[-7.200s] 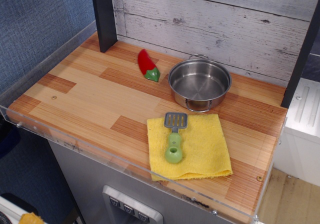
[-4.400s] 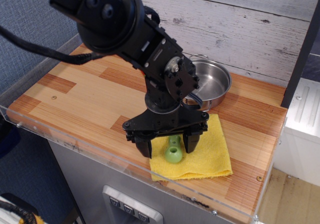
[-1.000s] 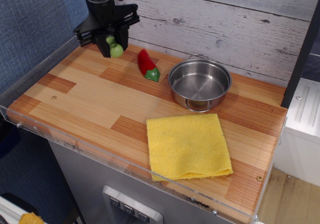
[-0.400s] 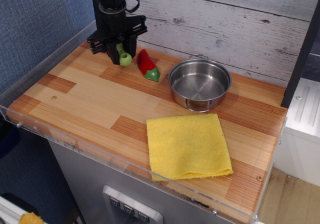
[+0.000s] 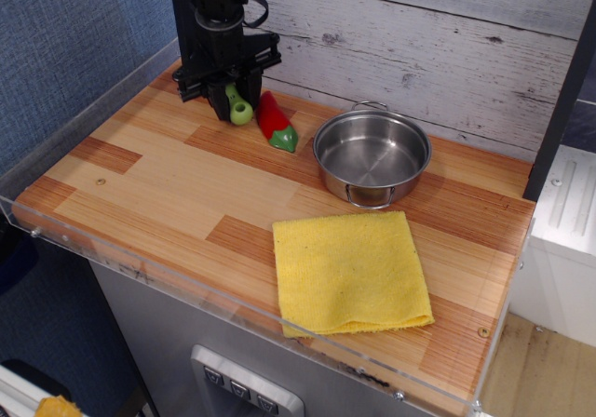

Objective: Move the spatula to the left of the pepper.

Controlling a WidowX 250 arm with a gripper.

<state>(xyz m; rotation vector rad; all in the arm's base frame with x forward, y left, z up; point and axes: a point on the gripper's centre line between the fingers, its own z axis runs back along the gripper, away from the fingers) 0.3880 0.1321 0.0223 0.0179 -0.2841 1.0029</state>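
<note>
Spatula (image 5: 238,108) clamped in gripper (image 5: 231,100), knob showing, just left of pepper (image 5: 275,122)

Single black arm entering from the top edge, at the far left of the surface (image 5: 140,184). The arm descends almost vertically; only its lower link and wrist are in view, with black cables looping beside the wrist. The gripper (image 5: 233,96) points down at a slight tilt, its wide black body set across the wrist. Its two dark fingers (image 5: 220,105) hang below, close together and clamped on the spatula (image 5: 238,109), whose green handle knob shows between them just above the surface. The fingertips sit low, at or near the surface; whether they touch it cannot be told. The upper arm is out of view.
</note>
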